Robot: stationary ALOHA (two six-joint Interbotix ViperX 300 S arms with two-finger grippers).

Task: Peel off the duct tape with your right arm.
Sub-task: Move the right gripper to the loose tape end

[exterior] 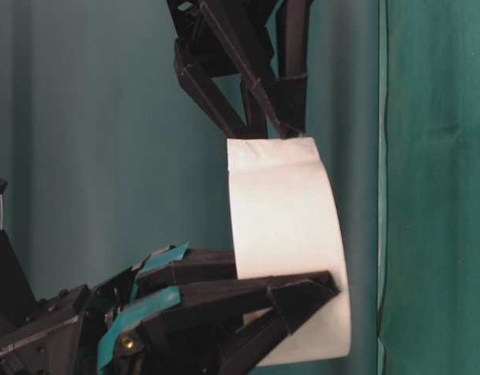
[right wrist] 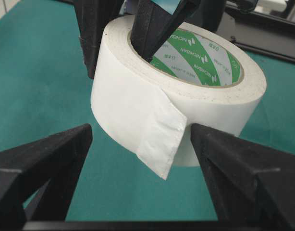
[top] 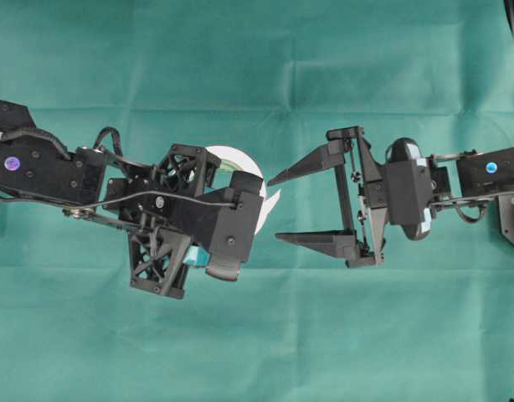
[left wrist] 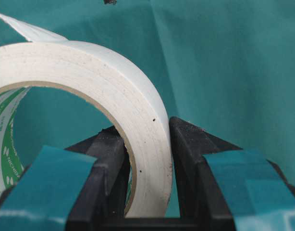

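the left gripper [top: 232, 197] clamps the duct tape [right wrist: 178, 94], loose strip toward the open right gripper [top: 280, 209].

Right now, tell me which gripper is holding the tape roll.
The left gripper, lattice-fingered, clamps the duct tape wall; the right gripper, pointed-fingered, is open and apart.

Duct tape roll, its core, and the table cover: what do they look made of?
The duct tape: white, matte backing, likely cloth or plastic film; the loose strip end shows a fairly straight, clean edge. Core: apparently cardboard, tan rim with green-and-white printed liner. Table cover: teal fabric, matte, with fold creases. The left gripper clamps the roll wall.
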